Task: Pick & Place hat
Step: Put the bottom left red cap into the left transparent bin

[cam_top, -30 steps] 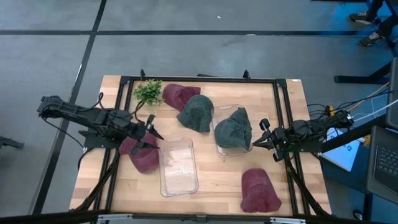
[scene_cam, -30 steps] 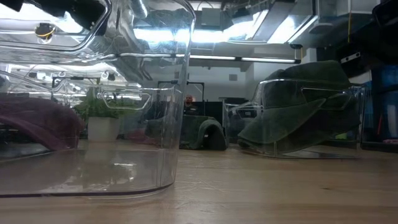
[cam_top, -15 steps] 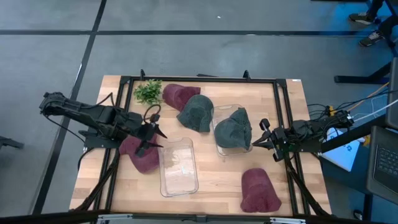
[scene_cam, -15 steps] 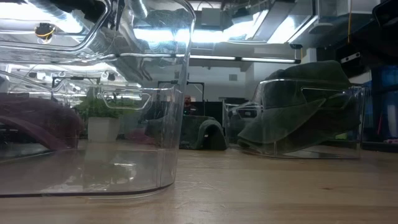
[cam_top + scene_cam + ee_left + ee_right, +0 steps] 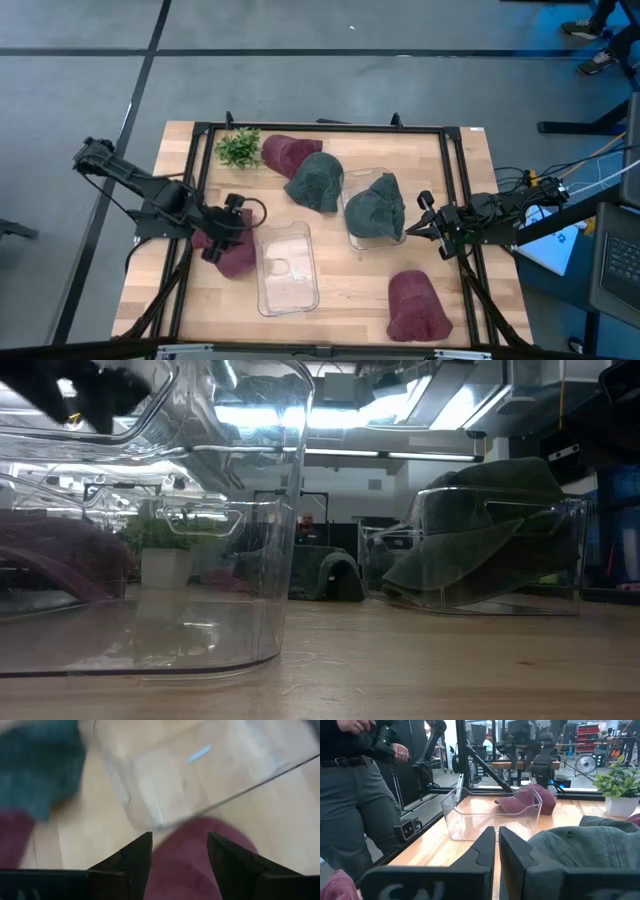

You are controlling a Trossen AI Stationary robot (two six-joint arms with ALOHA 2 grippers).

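Left gripper (image 5: 175, 851) partly open, poised over maroon hat (image 5: 235, 255) on bench (image 5: 350, 290) beside empty bin (image 5: 287, 268). Hat looks soft, light, floppy: pinch the crown fabric. Right gripper (image 5: 421, 221) nearly closed, holding nothing.

One hat (image 5: 232, 252) lay just left of the empty bin (image 5: 288, 268). Another hat (image 5: 375, 208) sat in the second bin (image 5: 352, 240) to its right. The plant (image 5: 238, 147) stood behind.
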